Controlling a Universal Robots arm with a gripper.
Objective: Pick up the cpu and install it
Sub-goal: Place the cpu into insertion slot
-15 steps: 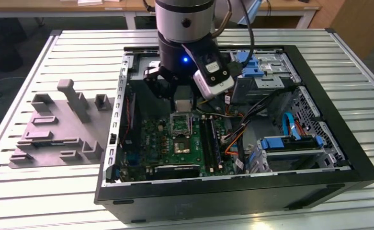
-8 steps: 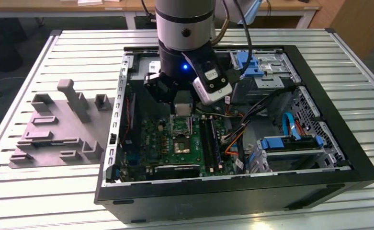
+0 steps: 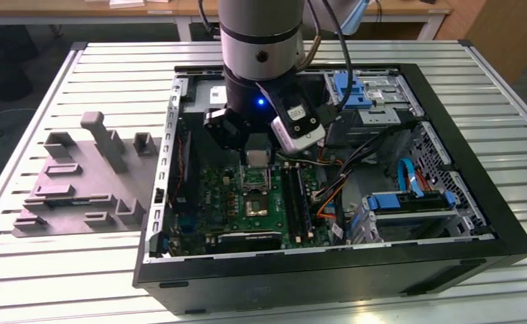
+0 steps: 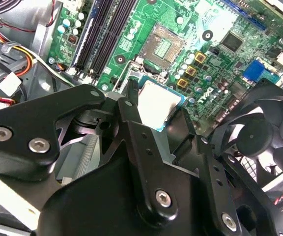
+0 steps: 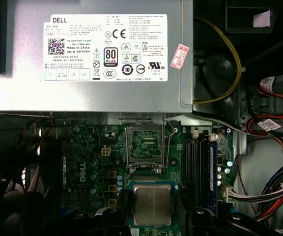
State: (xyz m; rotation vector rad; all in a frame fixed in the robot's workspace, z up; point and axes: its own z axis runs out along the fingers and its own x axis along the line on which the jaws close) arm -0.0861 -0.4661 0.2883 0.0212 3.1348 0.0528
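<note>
Pincer (image 4: pixel 157 109) holds cpu (image 4: pixel 158 101) over motherboard (image 4: pixel 215 73), near open socket (image 4: pixel 163 46).

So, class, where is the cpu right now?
In the first wrist view the cpu is held in the gripper, above the motherboard, beside the open socket.

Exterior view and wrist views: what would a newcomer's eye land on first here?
The open computer case on the slatted table stands out, with the arm reaching down into it. The end effector grips the cpu close to the open, empty socket on the green motherboard. Beside the board lies the grey power supply with its white label.
</note>
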